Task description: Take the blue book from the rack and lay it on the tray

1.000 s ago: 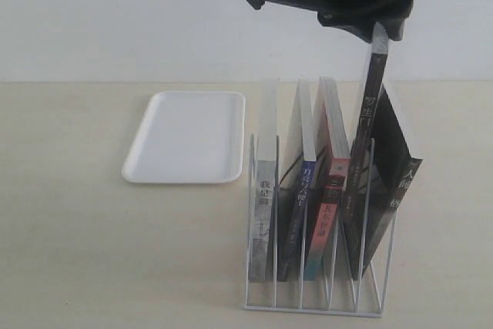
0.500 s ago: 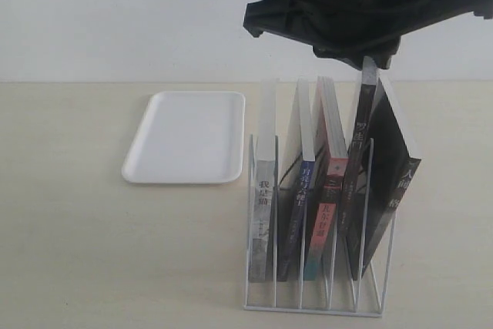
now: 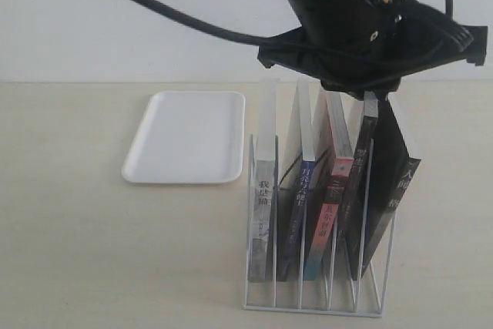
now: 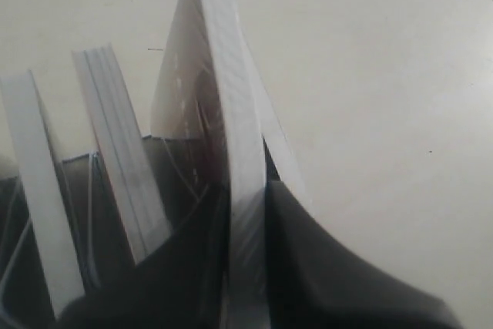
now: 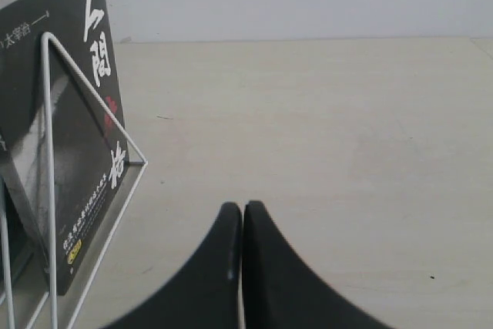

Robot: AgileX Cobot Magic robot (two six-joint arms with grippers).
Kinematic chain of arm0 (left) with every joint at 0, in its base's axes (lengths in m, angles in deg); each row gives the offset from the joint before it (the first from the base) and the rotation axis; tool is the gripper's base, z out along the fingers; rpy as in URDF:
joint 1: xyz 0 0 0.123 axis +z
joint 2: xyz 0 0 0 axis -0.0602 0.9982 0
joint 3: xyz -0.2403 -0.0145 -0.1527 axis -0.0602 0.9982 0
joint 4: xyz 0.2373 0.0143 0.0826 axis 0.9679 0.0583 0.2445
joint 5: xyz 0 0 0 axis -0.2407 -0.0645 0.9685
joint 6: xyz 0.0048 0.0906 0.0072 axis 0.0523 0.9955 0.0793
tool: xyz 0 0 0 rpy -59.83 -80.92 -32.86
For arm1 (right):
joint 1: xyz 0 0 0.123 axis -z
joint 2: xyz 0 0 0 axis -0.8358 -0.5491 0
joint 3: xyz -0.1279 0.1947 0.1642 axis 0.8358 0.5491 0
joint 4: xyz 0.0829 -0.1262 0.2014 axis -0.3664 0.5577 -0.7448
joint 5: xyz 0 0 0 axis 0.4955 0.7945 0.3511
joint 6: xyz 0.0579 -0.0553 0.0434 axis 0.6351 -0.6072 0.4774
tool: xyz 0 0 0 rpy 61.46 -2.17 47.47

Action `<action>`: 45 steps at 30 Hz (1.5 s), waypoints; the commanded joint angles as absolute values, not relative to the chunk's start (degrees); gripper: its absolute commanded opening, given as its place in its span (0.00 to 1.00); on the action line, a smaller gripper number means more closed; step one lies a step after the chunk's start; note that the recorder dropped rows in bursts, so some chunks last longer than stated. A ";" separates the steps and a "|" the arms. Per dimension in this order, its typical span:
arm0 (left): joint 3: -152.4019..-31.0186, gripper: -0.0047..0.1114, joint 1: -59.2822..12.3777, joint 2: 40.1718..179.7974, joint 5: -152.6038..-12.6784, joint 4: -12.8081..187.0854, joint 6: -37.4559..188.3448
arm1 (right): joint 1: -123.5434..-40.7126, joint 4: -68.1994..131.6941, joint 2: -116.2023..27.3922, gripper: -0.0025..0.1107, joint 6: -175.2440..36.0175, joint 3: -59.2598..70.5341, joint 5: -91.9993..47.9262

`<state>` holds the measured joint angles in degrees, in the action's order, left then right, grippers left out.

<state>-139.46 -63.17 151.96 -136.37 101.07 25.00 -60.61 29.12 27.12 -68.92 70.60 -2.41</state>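
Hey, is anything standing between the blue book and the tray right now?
Yes. The blue book sits in the rack, with a grey-spined book and wire dividers on its tray side. Lifted straight up, it would likely clear them, though the left gripper hangs over the rack, clamped on a black book.

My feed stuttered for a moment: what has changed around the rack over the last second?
The left gripper has come down, lowering the black-spined book it grips deeper into the rack; it has not let go. The blue book and the tray stayed put.
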 commanded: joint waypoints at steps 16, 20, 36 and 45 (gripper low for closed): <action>-139.28 0.11 -63.47 154.08 -137.97 101.34 24.49 | -60.23 29.20 27.39 0.02 -68.92 70.53 -3.05; -139.28 0.22 -63.47 154.08 -137.07 101.11 24.49 | -60.23 29.20 27.39 0.02 -68.92 70.53 -3.05; -139.28 0.36 -63.47 149.49 -140.66 101.11 28.32 | -60.23 29.20 27.39 0.02 -68.92 70.53 -3.05; -139.28 0.36 -63.47 142.82 -152.60 106.64 31.39 | -60.23 29.20 27.39 0.02 -68.92 70.53 -3.05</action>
<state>-139.22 -63.17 144.67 -147.57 103.88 30.76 -60.61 29.12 27.12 -68.92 70.60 -2.41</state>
